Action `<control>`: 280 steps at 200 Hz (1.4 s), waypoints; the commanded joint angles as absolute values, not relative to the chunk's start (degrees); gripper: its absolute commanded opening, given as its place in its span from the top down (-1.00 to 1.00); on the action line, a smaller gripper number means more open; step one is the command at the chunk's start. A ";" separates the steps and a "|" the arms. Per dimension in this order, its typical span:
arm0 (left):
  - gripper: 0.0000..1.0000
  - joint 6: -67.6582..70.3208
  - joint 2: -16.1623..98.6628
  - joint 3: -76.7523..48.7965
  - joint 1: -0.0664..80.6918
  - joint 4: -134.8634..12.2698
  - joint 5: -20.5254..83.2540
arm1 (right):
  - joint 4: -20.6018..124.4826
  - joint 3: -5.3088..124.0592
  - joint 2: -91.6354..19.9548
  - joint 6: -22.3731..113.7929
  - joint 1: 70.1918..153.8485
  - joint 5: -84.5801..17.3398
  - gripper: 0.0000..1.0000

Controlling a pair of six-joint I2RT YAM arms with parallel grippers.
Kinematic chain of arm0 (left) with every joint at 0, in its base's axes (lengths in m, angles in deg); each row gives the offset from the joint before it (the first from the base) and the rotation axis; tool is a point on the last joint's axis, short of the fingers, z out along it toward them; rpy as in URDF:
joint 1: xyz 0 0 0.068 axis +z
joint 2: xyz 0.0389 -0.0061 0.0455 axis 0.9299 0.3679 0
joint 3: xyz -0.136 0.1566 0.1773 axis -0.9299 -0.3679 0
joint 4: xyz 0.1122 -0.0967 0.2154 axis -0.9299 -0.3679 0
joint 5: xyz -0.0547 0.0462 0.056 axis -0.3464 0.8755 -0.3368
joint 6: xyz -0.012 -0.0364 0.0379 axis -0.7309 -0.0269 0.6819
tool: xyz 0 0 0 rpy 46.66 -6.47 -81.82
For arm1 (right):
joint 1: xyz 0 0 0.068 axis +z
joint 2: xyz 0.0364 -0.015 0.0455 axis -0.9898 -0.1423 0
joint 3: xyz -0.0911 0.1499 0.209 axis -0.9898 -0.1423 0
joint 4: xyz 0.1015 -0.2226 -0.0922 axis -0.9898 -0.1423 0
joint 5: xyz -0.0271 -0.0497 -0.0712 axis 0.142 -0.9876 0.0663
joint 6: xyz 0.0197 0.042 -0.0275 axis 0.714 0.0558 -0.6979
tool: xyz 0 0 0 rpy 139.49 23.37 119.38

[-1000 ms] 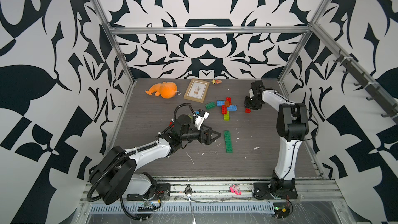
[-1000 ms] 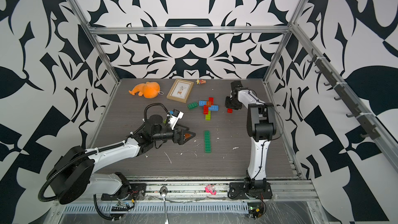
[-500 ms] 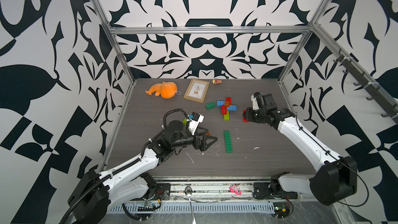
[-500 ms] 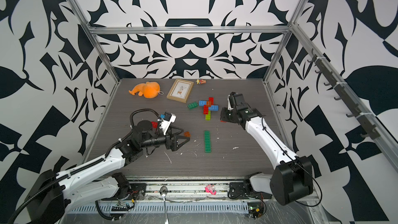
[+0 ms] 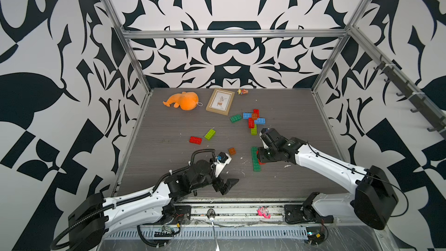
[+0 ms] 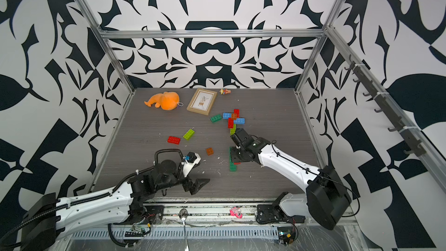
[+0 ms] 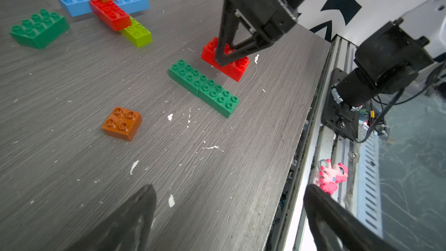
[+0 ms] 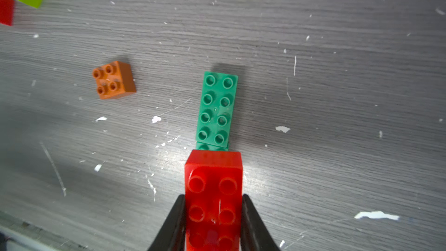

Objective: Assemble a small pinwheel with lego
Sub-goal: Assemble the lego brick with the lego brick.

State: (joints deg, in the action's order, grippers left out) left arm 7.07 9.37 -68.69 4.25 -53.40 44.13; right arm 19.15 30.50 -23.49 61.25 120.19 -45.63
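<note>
Scene: two white-and-black robot arms reach over a grey wood-grain tabletop [image 5: 166, 126] inside a booth with bold black-and-white patterned walls.
Right pincer [image 8: 212, 197]: clenched on the long sides of a red brick, studs facing up, low over the front right part of the tabletop.
Held red brick [image 7: 237, 68]: just beside the dark green strip, on the side toward the right arm. Whether it rests on the tabletop or hangs just above it cannot be told.
Dark green strip [image 7: 204, 88]: two dark green 2x4 bricks lying end to end, flat, studs up.
Left pincer [image 7: 229, 189]: released, its black fingers spread wide and empty, hovering near the front edge of the tabletop.
Orange-brown square brick [image 7: 121, 123]: alone, flat on the tabletop, between the left pincer and the dark green strip, apart from both.
Pinwheel cluster [image 5: 254, 120]: toward the back, blue, red and lime green bricks crossed, with a second orange-brown square on top at the centre.
Single dark green brick [image 5: 235, 118]: just beside the cluster.
Loose red brick [image 5: 195, 140] and loose lime green brick [image 5: 210, 134]: near each other at mid-tabletop, well apart from both arms.
Other things: an orange plush toy [image 5: 183, 100], a small picture frame [image 5: 220, 101] and a tiny figurine [image 5: 242, 91] lie along the back. A pink toy [image 7: 333, 176] sits on the front rail.
</note>
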 commanded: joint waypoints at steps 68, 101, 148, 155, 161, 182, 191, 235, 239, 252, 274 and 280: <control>-0.99 13.13 14.50 -69.46 0.34 -45.03 45.26 | 22.29 32.10 -28.91 61.54 120.67 -51.61 0.86; -0.99 14.21 16.40 -69.87 0.16 -42.81 42.41 | 23.25 32.41 -29.91 61.85 120.67 -50.10 0.86; -0.99 14.16 17.98 -69.18 -0.12 -42.81 41.63 | 23.74 32.14 -29.82 62.60 120.76 -49.88 0.86; -0.99 14.08 17.82 -69.16 -0.12 -42.81 41.66 | 23.77 32.19 -30.03 62.60 120.75 -49.86 0.86; -1.00 14.08 17.71 -69.26 -0.14 -42.81 41.71 | 23.92 32.26 -30.24 62.60 120.76 -49.84 0.86; -0.99 13.98 17.33 -69.33 -0.08 -42.89 42.26 | 24.19 32.54 -30.95 62.76 120.73 -49.66 0.86; -0.99 13.95 17.32 -69.33 -0.14 -43.04 42.32 | 23.94 32.68 -31.31 62.75 120.77 -50.01 0.87; -0.99 13.88 17.66 -69.00 -0.09 -43.46 42.79 | 24.28 32.21 -32.15 63.39 120.84 -49.46 0.86; -1.00 13.81 17.65 -69.01 -0.12 -43.58 42.82 | 24.35 32.06 -32.15 63.45 120.84 -49.48 0.86; -0.99 13.81 17.63 -68.92 -0.13 -43.69 42.89 | 24.65 31.71 -32.14 63.77 120.84 -49.61 0.86; -0.99 13.85 17.53 -68.90 -0.14 -43.69 42.98 | 24.13 31.71 -32.40 64.07 120.91 -50.29 0.86; -0.99 13.83 17.54 -68.96 -0.10 -43.76 42.98 | 24.15 31.51 -32.40 64.18 120.87 -50.28 0.87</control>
